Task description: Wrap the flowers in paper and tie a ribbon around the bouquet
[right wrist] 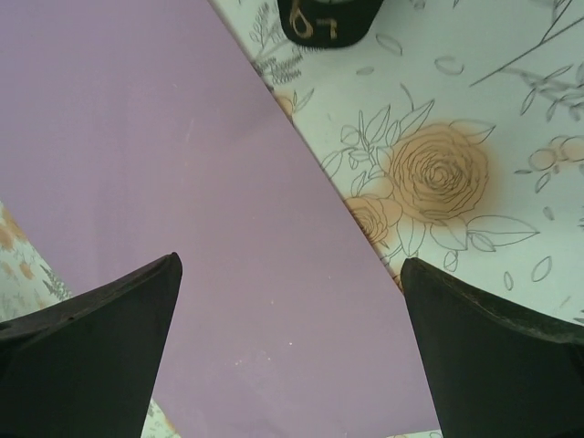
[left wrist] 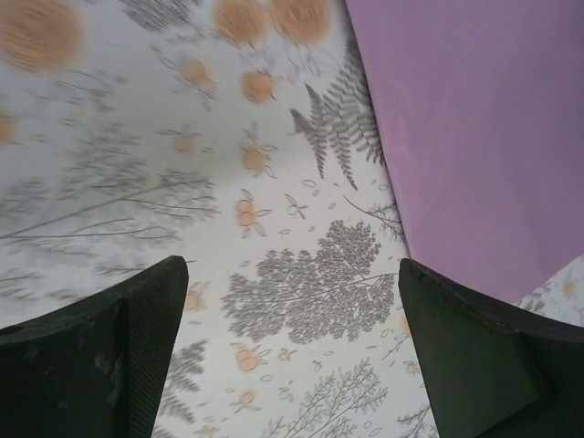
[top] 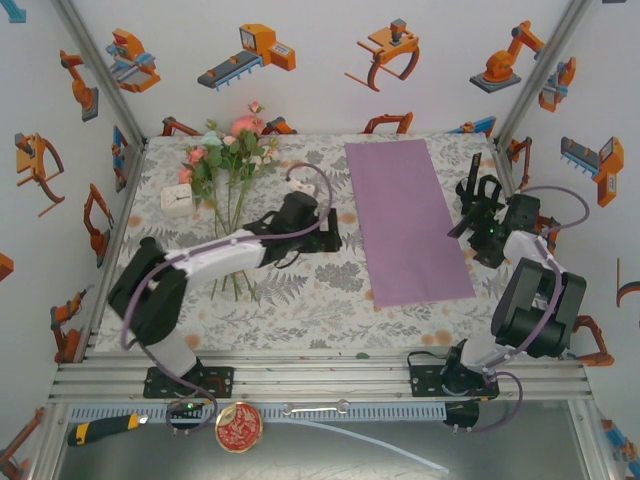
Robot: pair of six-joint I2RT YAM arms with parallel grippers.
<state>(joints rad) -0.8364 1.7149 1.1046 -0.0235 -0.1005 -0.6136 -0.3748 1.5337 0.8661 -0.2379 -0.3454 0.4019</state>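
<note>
Hovering over the desk (top: 300,300), my left fingers (top: 328,240) sit just off the left long edge of the paper (top: 410,220), about halfway along it. They are spread wide apart and empty. From my left wrist I see the fingers (left wrist: 91,365) dark at the bottom corners with printed cloth between them. The paper (left wrist: 474,137) lies flat at the upper right, lilac face up.

My right fingers (top: 468,205) hang at the paper's right long edge, toward its near half. They too are held wide apart and grip nothing. From my right wrist the fingers (right wrist: 82,365) frame the paper (right wrist: 182,182), whose edge runs diagonally across the view with cloth beyond it. A small dark thing (right wrist: 324,23) with gold marks lies on the cloth just past that edge. So little of it shows that I cannot tell what it is.

The paper itself rests flat on the desk, its long sides running from the far end toward my bases.

The flowers (top: 232,160) lie well left of the paper and apart from it. Their blooms point toward the far end of the desk, and the stems run nearward and pass under my left arm. A white box (top: 178,200) sits left of the blooms, farther from the paper than they are.
</note>
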